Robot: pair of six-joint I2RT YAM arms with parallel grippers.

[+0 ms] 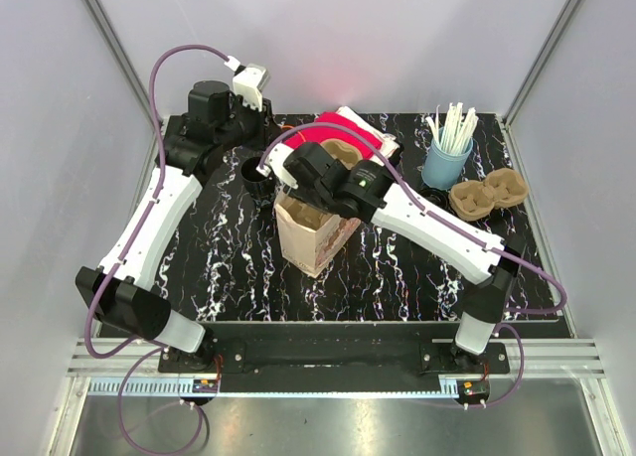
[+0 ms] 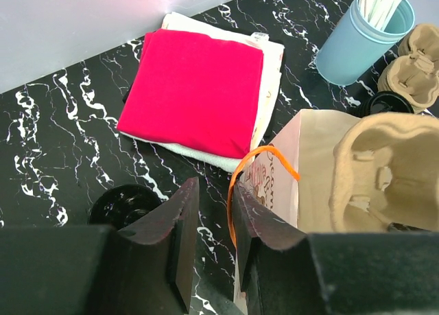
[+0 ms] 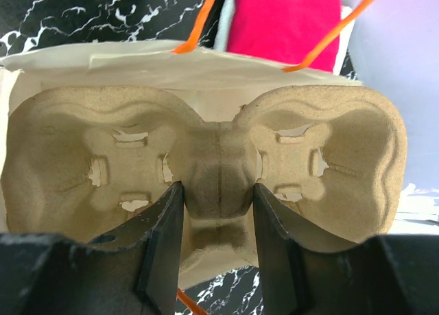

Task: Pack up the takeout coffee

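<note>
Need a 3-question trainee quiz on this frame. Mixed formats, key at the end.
1. Multiple choice: where does the right gripper grip the pulp cup carrier?
A) on the centre ridge between its two wells
B) on the outer rim of one well
C) nowhere, it hangs clear of it

2. True or false: the paper bag stands upright with its mouth open.

3. Fill in: the bag's handles are ___ in colour.

Key: 1 A; 2 true; 3 orange.
</note>
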